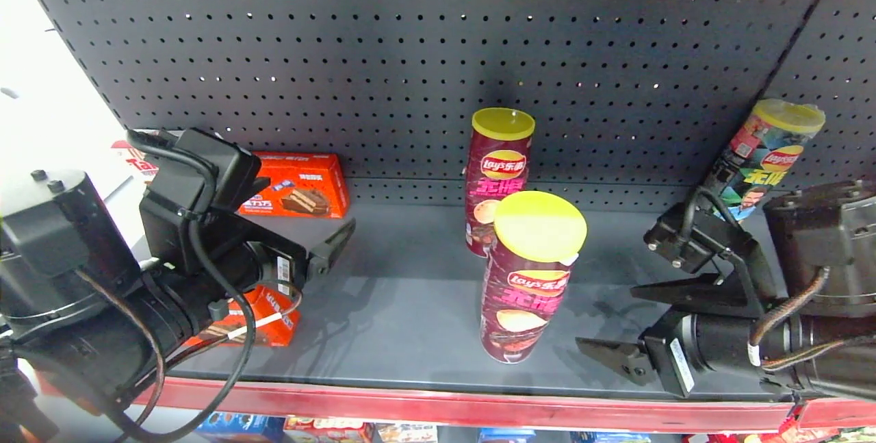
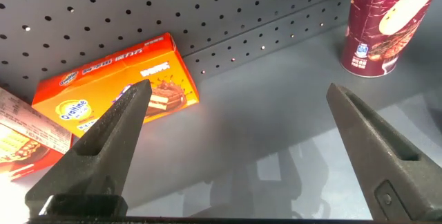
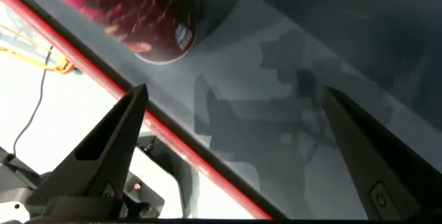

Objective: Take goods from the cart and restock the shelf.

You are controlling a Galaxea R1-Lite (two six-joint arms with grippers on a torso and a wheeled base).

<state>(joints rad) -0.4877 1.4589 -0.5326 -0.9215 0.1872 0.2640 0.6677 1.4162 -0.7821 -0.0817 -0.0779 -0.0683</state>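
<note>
Two maroon chip cans with yellow lids stand on the grey shelf (image 1: 410,306), one at the back (image 1: 503,183) and one nearer the front (image 1: 530,279). My right gripper (image 1: 609,318) is open just right of the front can, with nothing between its fingers. In the right wrist view that gripper (image 3: 235,92) hangs over the shelf's front edge, with the front can (image 3: 148,23) ahead. My left gripper (image 1: 301,217) is open above the shelf's left part, over an orange box (image 1: 263,316). The left wrist view has the gripper (image 2: 238,92) empty, an orange box (image 2: 121,79) and a can (image 2: 383,23) beyond.
A second orange box (image 1: 301,186) lies against the pegboard back (image 1: 410,53). A colourful can (image 1: 766,155) leans at the far right. The shelf has a red front lip (image 1: 479,409), with more goods (image 1: 328,429) on the level below. A red-and-white pack (image 2: 21,134) lies beside the orange box.
</note>
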